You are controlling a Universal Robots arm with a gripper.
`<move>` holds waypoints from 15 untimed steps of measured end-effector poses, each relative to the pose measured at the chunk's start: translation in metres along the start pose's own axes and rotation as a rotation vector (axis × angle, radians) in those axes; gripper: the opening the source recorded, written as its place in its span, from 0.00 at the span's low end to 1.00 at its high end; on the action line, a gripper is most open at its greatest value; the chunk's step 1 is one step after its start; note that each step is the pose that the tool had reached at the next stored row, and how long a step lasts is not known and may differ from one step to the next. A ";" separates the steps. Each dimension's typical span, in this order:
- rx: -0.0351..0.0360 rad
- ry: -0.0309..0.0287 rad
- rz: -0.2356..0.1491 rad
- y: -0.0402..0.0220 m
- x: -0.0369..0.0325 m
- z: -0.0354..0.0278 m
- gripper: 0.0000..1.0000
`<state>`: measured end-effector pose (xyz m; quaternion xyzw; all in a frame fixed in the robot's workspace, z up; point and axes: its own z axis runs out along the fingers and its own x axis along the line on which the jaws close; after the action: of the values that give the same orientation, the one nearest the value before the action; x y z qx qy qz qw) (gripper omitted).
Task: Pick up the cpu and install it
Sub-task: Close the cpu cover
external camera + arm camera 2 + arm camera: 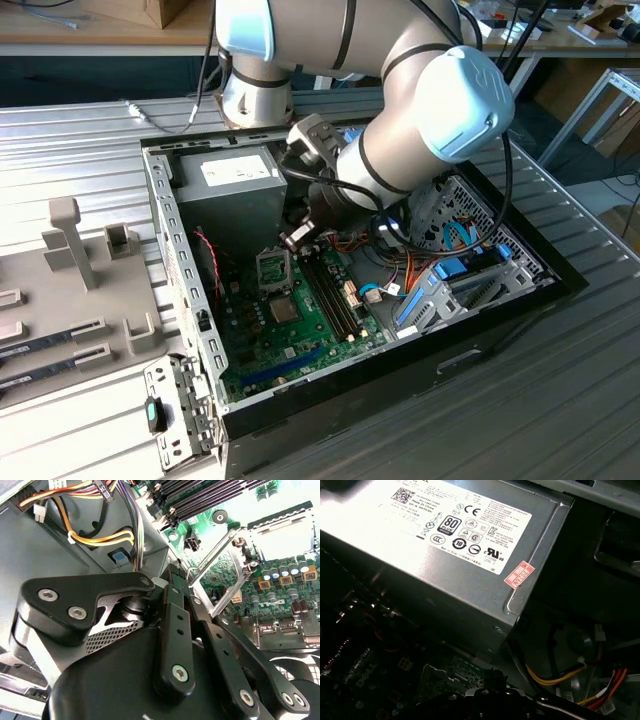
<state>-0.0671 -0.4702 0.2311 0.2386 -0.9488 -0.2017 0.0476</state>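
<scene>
My jaws are clenched, and the cpu does not sit between them. They hang just beside the open socket (pixel 280 535) on the motherboard (pixel 300 335), with the power supply (pixel 445 555) near.

Ribbed metal table (pixel 560 400) fills most of the exterior view. Open black PC case (pixel 480 355) lies on its side at frame centre, directly on the table. Grey fixture plate (pixel 60 330) with upright blocks and slots sits at left. A perforated metal bracket (pixel 180 410) lies at lower left, against the case corner. Robot base (pixel 255 100) stands at top centre, behind the case.
</scene>
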 end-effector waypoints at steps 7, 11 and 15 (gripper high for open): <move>-0.0001 0.0087 -0.019 0.0007 0.0000 -0.0018 0.11; 0.0000 0.0180 -0.040 0.0007 0.0001 -0.0019 0.11; -0.0001 0.0183 -0.041 0.0010 0.0000 -0.0023 0.11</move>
<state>-0.0671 -0.4703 0.2337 0.2597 -0.9432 -0.2005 0.0522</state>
